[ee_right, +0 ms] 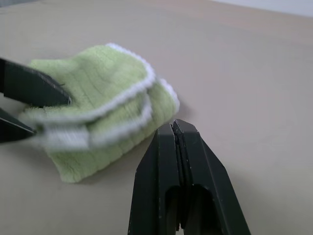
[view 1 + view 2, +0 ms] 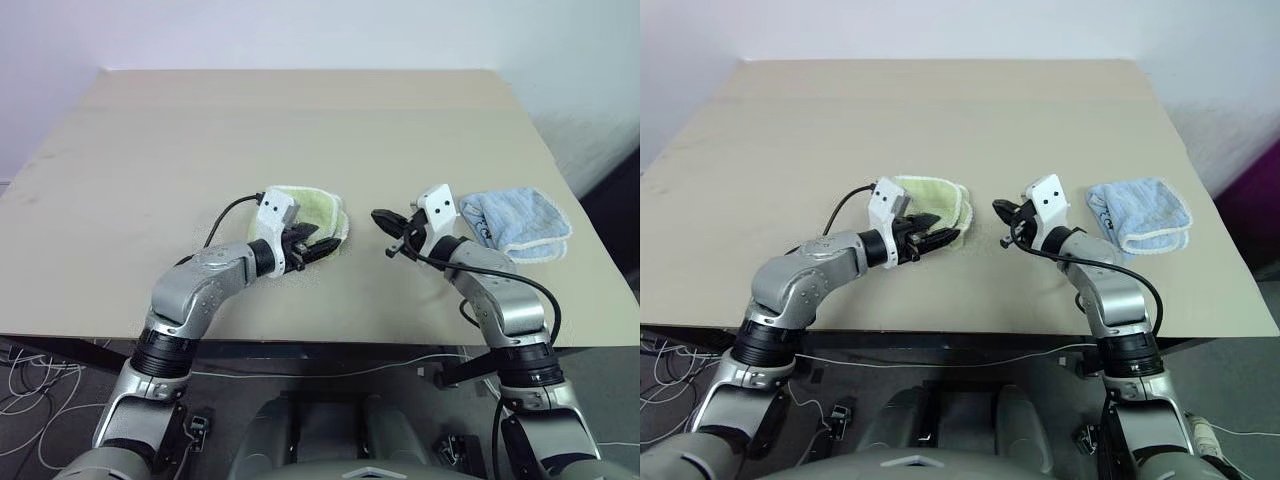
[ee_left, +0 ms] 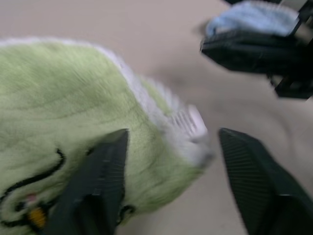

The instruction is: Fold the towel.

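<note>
Two towels in all: one light green towel (image 2: pixel 312 214), folded over, and one light blue towel (image 2: pixel 520 224), also folded. One counter (image 2: pixel 300 120) under both. Two claws: one left claw (image 2: pixel 318 247) with fingers apart, one right claw (image 2: pixel 388 232) with fingers pressed together.

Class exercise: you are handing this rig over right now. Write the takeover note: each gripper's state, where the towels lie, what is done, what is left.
Left gripper: open, fingers either side of the green towel's near edge, gripping nothing.
Right gripper: shut, empty, beside the green towel.
Green towel: folded over in layers, mid-table.
Blue towel: folded, to the robot's right, touching no gripper.
Done: green towel looks folded.
Left: probably check neatness and withdraw the arms.
</note>
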Robot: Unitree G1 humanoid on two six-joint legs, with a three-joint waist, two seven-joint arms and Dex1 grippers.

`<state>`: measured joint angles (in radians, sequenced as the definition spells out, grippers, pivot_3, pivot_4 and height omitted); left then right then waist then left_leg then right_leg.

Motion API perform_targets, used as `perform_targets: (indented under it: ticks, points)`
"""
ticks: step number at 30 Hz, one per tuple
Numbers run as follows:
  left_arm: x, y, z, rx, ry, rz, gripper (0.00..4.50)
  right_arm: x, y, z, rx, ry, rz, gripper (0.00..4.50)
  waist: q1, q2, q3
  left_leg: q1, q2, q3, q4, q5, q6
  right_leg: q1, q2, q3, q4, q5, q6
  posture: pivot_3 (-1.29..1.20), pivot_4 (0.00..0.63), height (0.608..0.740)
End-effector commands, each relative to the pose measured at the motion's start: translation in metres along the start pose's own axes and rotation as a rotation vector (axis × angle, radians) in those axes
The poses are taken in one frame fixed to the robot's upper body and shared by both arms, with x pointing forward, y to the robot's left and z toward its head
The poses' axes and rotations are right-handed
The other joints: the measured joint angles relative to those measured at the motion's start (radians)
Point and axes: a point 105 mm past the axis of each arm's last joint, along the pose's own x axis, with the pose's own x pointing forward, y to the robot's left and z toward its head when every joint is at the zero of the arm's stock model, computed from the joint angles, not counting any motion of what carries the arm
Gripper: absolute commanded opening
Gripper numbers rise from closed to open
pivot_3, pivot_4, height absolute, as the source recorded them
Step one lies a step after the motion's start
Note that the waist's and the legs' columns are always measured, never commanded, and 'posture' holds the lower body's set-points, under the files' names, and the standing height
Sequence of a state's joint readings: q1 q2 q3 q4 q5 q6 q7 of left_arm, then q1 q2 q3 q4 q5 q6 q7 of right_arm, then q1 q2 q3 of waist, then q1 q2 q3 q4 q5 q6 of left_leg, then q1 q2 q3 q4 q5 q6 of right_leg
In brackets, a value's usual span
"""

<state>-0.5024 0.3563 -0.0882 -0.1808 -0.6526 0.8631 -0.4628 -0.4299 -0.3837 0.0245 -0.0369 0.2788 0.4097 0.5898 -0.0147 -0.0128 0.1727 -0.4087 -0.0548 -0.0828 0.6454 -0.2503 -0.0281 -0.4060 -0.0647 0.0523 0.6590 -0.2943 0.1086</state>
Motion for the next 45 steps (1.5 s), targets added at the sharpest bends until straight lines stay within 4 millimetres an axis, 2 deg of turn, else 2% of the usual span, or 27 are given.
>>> perform_targets:
  ticks: [1, 4, 5, 7, 11, 13, 18, 19, 23, 26, 29, 33, 36, 40, 43, 45]
  points:
    - [-0.02, -0.011, 0.034, -0.041, -0.143, -0.08, 4.05, 0.002, 0.001, 0.023, -0.03, -0.068, 0.017, 0.0, 0.0, 0.0, 0.0, 0.0, 0.0, 0.0, 0.0, 0.0, 0.0, 0.0, 0.0, 0.0, 0.0, 0.0, 0.0, 0.0, 0.15, 0.74]
    - [-0.034, -0.01, 0.055, -0.052, -0.234, -0.088, 4.05, 0.005, 0.004, 0.028, -0.031, -0.085, 0.035, 0.0, 0.0, 0.0, 0.0, 0.0, 0.0, 0.0, 0.0, 0.0, 0.0, 0.0, 0.0, 0.0, 0.0, 0.0, 0.0, 0.0, 0.15, 0.74]
    - [-0.04, -0.001, 0.061, -0.023, -0.252, -0.046, 4.05, 0.008, 0.006, 0.032, -0.031, -0.095, 0.048, 0.0, 0.0, 0.0, 0.0, 0.0, 0.0, 0.0, 0.0, 0.0, 0.0, 0.0, 0.0, 0.0, 0.0, 0.0, 0.0, 0.0, 0.15, 0.74]
    - [-0.048, 0.02, 0.066, 0.02, -0.269, 0.059, 3.66, 0.015, 0.011, 0.039, -0.028, -0.117, 0.075, 0.0, -0.002, 0.0, 0.0, 0.0, 0.0, 0.0, 0.0, 0.0, 0.0, 0.0, 0.0, 0.0, 0.0, 0.0, 0.0, 0.0, 0.15, 0.74]
    - [-0.049, 0.05, 0.058, 0.154, -0.209, 0.188, 2.42, 0.033, 0.029, 0.047, -0.022, -0.14, 0.151, 0.0, -0.002, 0.0, 0.0, 0.0, 0.0, 0.0, 0.0, 0.0, 0.0, 0.0, 0.001, 0.0, 0.0, 0.0, 0.0, 0.0, 0.15, 0.74]
    - [-0.045, 0.057, 0.055, 0.181, -0.196, 0.196, 1.71, 0.042, 0.036, 0.046, -0.01, -0.14, 0.179, 0.0, -0.001, 0.0, 0.0, 0.0, 0.0, 0.0, 0.0, 0.0, 0.0, 0.0, 0.001, 0.0, 0.0, 0.0, 0.0, 0.0, 0.15, 0.74]
    - [-0.033, 0.07, 0.036, 0.216, -0.132, 0.175, 0.02, 0.063, 0.049, 0.026, 0.071, -0.077, 0.233, 0.0, 0.003, 0.0, 0.0, 0.0, -0.001, 0.0, 0.0, 0.0, 0.0, 0.0, 0.0, -0.001, -0.001, 0.0, 0.0, 0.0, 0.15, 0.74]
    - [-0.031, 0.074, 0.03, 0.233, -0.103, 0.181, 0.02, 0.066, 0.051, 0.019, 0.088, -0.056, 0.237, 0.0, 0.002, 0.0, 0.0, 0.0, -0.001, 0.0, 0.0, 0.0, 0.0, 0.0, 0.0, -0.001, -0.001, 0.0, 0.0, 0.0, 0.15, 0.74]
    - [-0.027, 0.085, -0.012, 0.323, 0.066, 0.194, 0.02, 0.072, 0.056, -0.029, 0.099, 0.097, 0.222, 0.0, -0.003, 0.0, 0.0, 0.0, -0.001, 0.0, -0.001, 0.0, 0.0, -0.001, 0.0, -0.001, -0.001, 0.0, 0.0, 0.0, 0.15, 0.74]
    - [-0.028, 0.089, -0.035, 0.356, 0.142, 0.194, 0.02, 0.069, 0.056, -0.041, 0.105, 0.127, 0.216, 0.0, -0.005, 0.0, 0.0, 0.0, 0.0, 0.001, -0.002, 0.0, 0.0, -0.002, 0.0, 0.0, -0.001, 0.0, 0.0, 0.0, 0.15, 0.74]
    - [-0.029, 0.089, -0.045, 0.358, 0.156, 0.19, 0.02, 0.066, 0.056, -0.044, 0.116, 0.123, 0.21, 0.0, -0.004, 0.001, -0.001, 0.0, 0.0, 0.0, -0.002, 0.0, 0.0, -0.001, 0.0, 0.0, -0.001, 0.0, 0.0, 0.0, 0.15, 0.74]
    - [-0.031, 0.087, -0.031, 0.338, 0.083, 0.2, 0.02, 0.061, 0.054, -0.032, 0.091, 0.062, 0.209, 0.0, -0.004, 0.001, -0.001, 0.0, 0.0, 0.0, -0.002, 0.0, 0.0, -0.001, 0.0, 0.0, -0.001, 0.0, 0.0, 0.0, 0.15, 0.74]
    - [-0.039, 0.089, -0.002, 0.234, -0.07, 0.235, 0.02, 0.054, 0.05, -0.015, 0.057, -0.007, 0.213, 0.0, -0.004, 0.001, -0.001, 0.0, 0.0, 0.0, -0.002, 0.0, 0.0, -0.001, 0.0, 0.0, 0.0, 0.0, 0.0, 0.0, 0.15, 0.74]
    - [-0.07, 0.103, 0.035, 0.035, -0.252, 0.294, 0.02, 0.039, 0.041, 0.004, 0.023, -0.069, 0.189, 0.0, -0.006, 0.001, 0.0, -0.001, 0.0, 0.0, -0.001, 0.0, 0.0, -0.002, 0.0, 0.0, 0.0, 0.0, 0.0, 0.0, 0.15, 0.74]
    - [-0.091, 0.115, 0.043, -0.147, -0.32, 0.312, 0.02, 0.031, 0.034, 0.007, 0.011, -0.073, 0.161, 0.0, -0.006, 0.001, 0.0, -0.001, 0.0, 0.0, -0.001, 0.0, 0.0, -0.003, 0.0, 0.0, 0.001, 0.0, 0.0, 0.0, 0.15, 0.74]
    - [-0.101, 0.123, 0.04, -0.269, -0.338, 0.32, 0.37, 0.029, 0.031, 0.007, 0.012, -0.073, 0.146, 0.0, -0.004, 0.001, 0.0, -0.001, 0.0, 0.0, -0.001, 0.0, 0.0, -0.003, 0.0, 0.0, 0.001, 0.0, 0.0, 0.0, 0.15, 0.74]
